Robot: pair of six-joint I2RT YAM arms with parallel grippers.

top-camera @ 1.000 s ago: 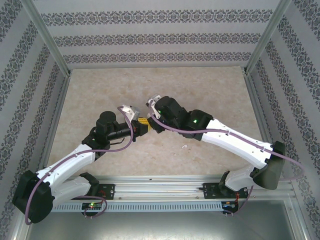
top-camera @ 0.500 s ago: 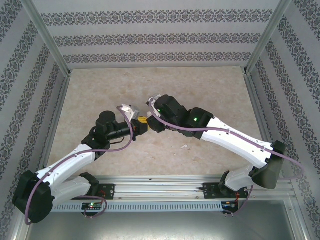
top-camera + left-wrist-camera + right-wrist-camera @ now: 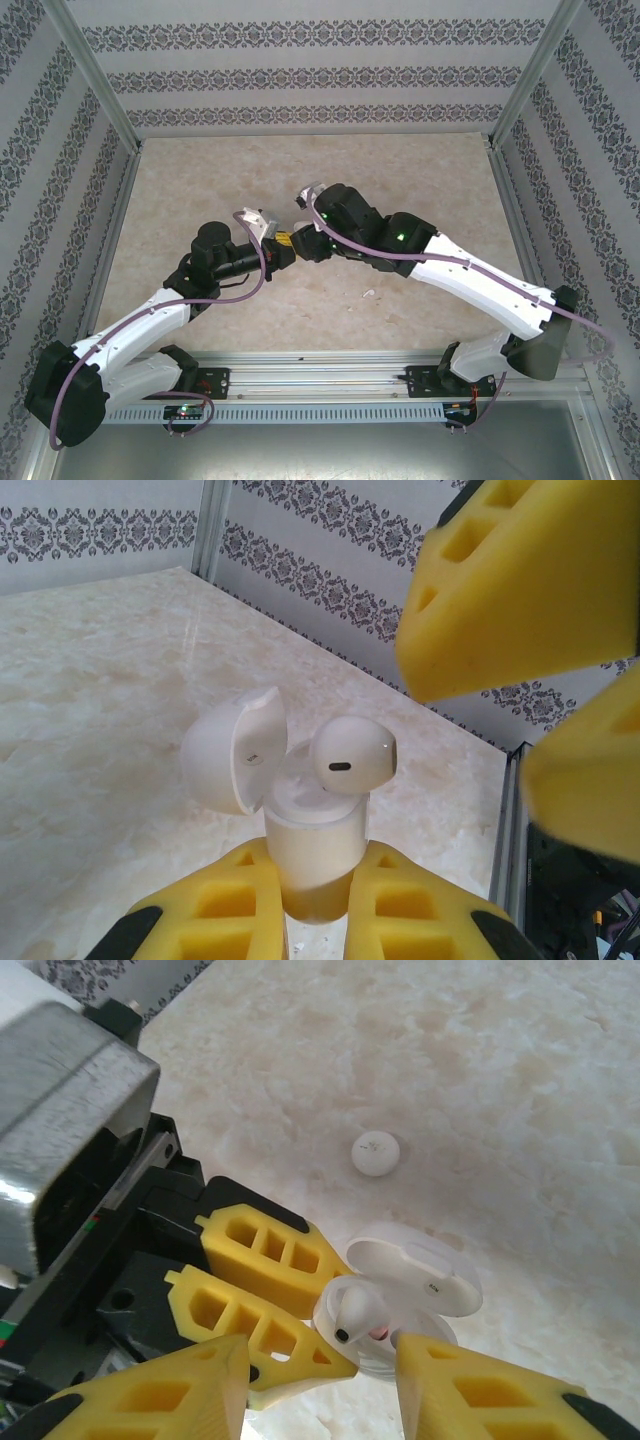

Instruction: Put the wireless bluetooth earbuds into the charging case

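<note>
The left gripper [image 3: 315, 865] is clenching its jaws on an open white charging case [image 3: 312, 830] over the desk [image 3: 500, 1080]. One earbud [image 3: 350, 755] is sitting in the case beside the raised lid [image 3: 225, 750]. The right gripper [image 3: 320, 1360] is hovering near it, jaws released. A second earbud [image 3: 375, 1152] is lying on the desk.

Left arm [image 3: 150, 320] and right arm [image 3: 480, 285] angle inward, tips nearly meeting. Left end effector [image 3: 312, 885] clamped on charging case [image 3: 310, 845]; right end effector [image 3: 325, 1385] partly open, just opposite.
</note>
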